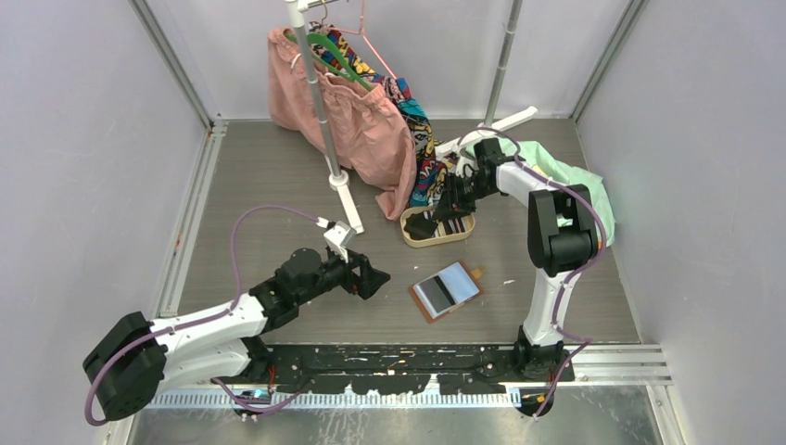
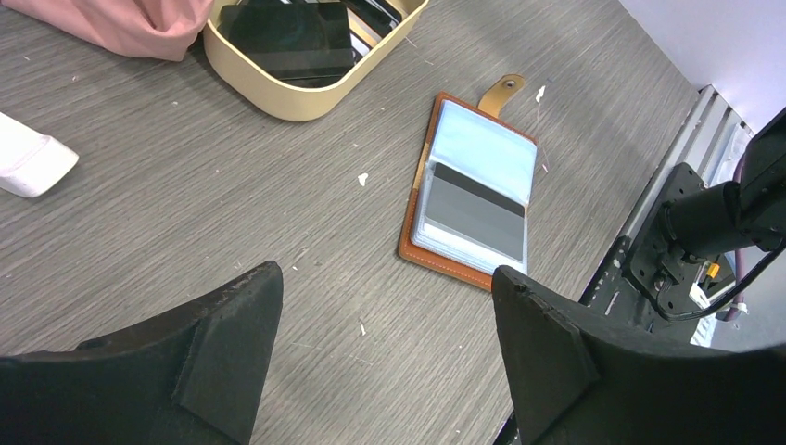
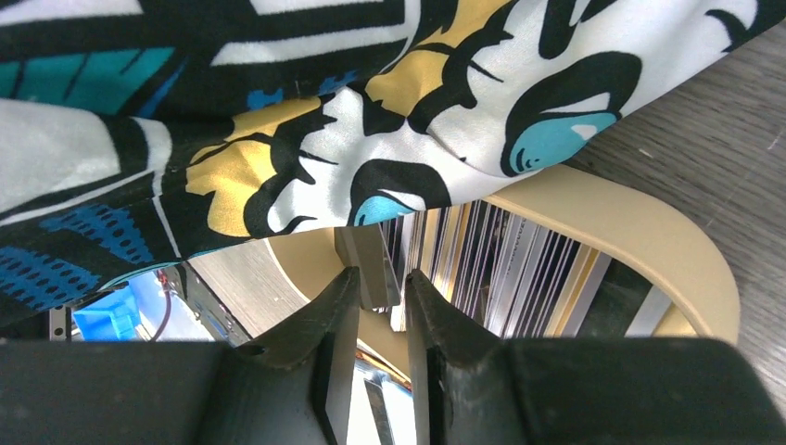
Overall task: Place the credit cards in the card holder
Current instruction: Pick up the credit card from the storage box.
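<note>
Tan-brown leather card holder (image 1: 447, 289) (image 2: 473, 195) lies flat & open on the grey wood-grain desk (image 1: 259, 185), near the front edge, between the 2 arms. Its snap tab (image 2: 505, 88) points to the right. Clear pockets face up: 1 bluish, 1 w/ a grey face & a dark stripe.

Credit cards (image 3: 491, 269) (image 2: 287, 42) sit in the oval beige tray (image 1: 437, 227) (image 3: 630, 232), just behind the holder & apart from it. Left wrist view shows mostly dark faces. Right wrist view shows a row of striped edges, black, white & some yellow.

Right fingers (image 1: 454, 209) (image 3: 380, 283) are down in the tray, nearly closed w/ a slim gap. A dark grey card (image 3: 366, 260) stands edge-up between the tips and looks pinched.

Left fingers (image 1: 371, 276) (image 2: 387, 278) hover low over bare desk left of the holder, spread wide, holding nothing.

A black, white, yellow & teal patterned cloth (image 3: 278, 111) (image 1: 422, 139) hangs over the tray's far side. Pink fabric (image 1: 343, 111) hangs beside it on a white rack pole (image 1: 320, 93). A pale green cloth (image 1: 579, 181) lies behind the right arm.
</note>
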